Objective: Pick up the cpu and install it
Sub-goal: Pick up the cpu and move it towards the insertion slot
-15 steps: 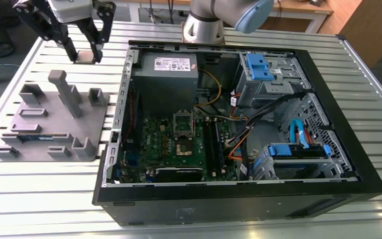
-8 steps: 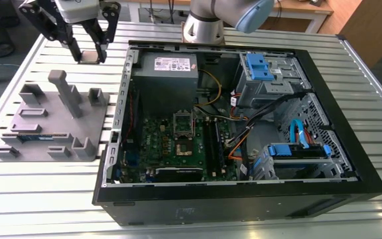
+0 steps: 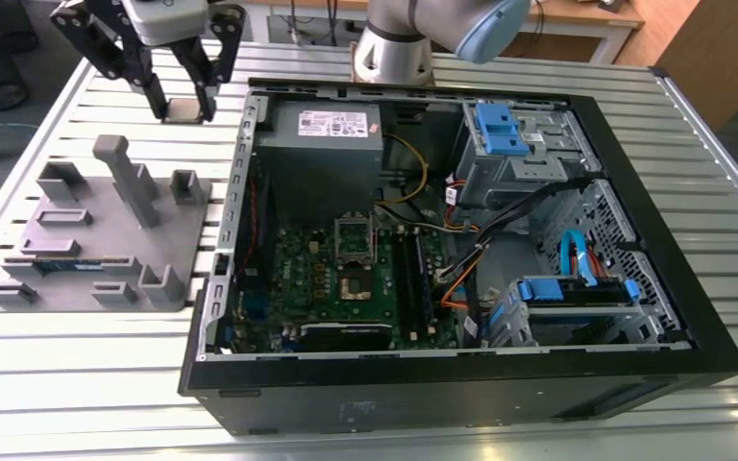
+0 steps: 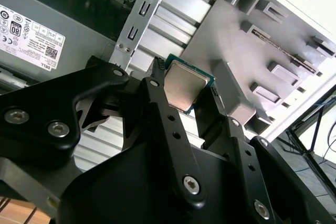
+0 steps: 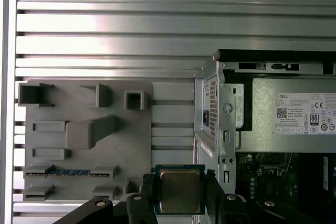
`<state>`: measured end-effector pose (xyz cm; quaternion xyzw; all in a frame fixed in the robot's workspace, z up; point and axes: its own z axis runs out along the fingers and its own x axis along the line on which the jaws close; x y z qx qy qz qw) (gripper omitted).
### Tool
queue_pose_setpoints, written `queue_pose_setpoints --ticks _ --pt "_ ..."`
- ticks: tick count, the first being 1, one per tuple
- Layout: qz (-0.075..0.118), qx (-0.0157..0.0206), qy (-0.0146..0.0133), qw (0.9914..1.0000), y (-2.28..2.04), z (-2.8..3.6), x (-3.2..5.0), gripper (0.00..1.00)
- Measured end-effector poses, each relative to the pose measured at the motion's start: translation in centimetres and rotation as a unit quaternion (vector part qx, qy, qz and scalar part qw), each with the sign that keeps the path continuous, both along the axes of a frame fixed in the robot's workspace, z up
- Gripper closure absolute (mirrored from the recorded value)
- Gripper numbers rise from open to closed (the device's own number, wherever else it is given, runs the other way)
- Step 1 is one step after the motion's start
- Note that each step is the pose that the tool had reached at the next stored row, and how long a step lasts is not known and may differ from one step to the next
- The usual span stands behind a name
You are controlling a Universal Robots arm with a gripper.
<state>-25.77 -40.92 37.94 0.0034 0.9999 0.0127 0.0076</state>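
My claw (image 3: 184, 104) hangs in the upper left of the exterior view, over the slatted metal table (image 3: 74, 384), and it is clenched on the cpu (image 3: 185, 111). In both wrist views my two black fingers (image 4: 157, 103) press on opposite edges of the chip, its silvery top (image 4: 184, 85) facing the camera and its thin dark rim showing beyond the fingertips (image 5: 179, 190). The cpu is held in the air, off every surface. Below it in the exterior view, at the frame's left, lies the grey moulded fixture (image 3: 87, 230), with a memory stick (image 3: 68, 264) resting in one of its slots. Just to the exterior view's right of my claw stands the open computer case (image 3: 472, 384), the grey power supply (image 3: 331, 130) in its upper left corner and the green motherboard (image 3: 343, 279) at the frame's centre, well apart from the chip.
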Motion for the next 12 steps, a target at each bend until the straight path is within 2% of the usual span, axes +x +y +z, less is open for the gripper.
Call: queue_pose_setpoints --ticks 8,9,12 --pt "0.000 0.0000 0.0000 1.00000 0.00 0.00 0.92 0.53" --pt "0.000 0.0001 0.0000 1.00000 0.00 -0.01 1.29 0.53" --pt "0.000 0.0000 0.0000 1.00000 0.00 0.00 1.64 0.53"
